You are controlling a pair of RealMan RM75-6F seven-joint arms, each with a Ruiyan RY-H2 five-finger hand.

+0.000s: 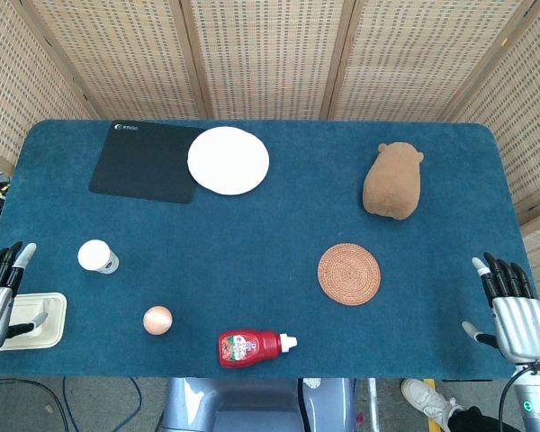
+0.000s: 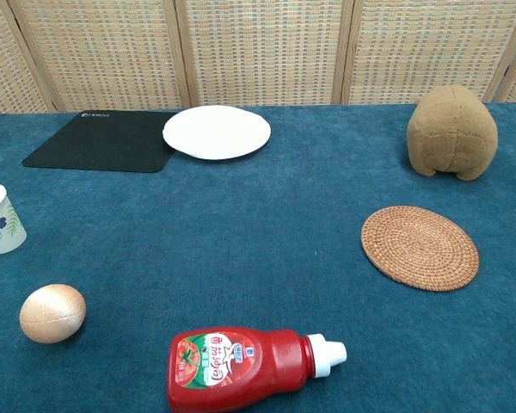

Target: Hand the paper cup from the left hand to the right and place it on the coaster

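Left hand: our left hand (image 1: 0,292) hangs at the bench's left edge near the front corner, fingers spread and holding nothing; it is apart from the cup and shows only in the head view.
Right hand: our right hand (image 1: 511,306) hangs over the bench's right edge near the front, fingers apart and empty, well away from the coaster.
Paper cup: the small white paper cup with a blue flower print (image 2: 0,218) stands upright on the bench near the left edge, just to the right of the left hand, mouth up.
Step in hand: we judge the first reach has not begun; the left hand must close round the cup.
How to do it well: we should come in from the side, wrap the lower wall gently so the thin paper does not crush, and leave the upper wall free for the right hand to take.
Nearby things: a cream rectangular tray (image 1: 36,319) lies under the left hand's thumb side; a tan wooden egg (image 2: 52,313) sits near the front edge, close enough to nudge.
Coaster: the round woven rattan coaster (image 2: 420,247) lies bare right of centre.
Transfer route: a red ketchup bottle (image 2: 249,366) lies at the front edge; we should pass above it.
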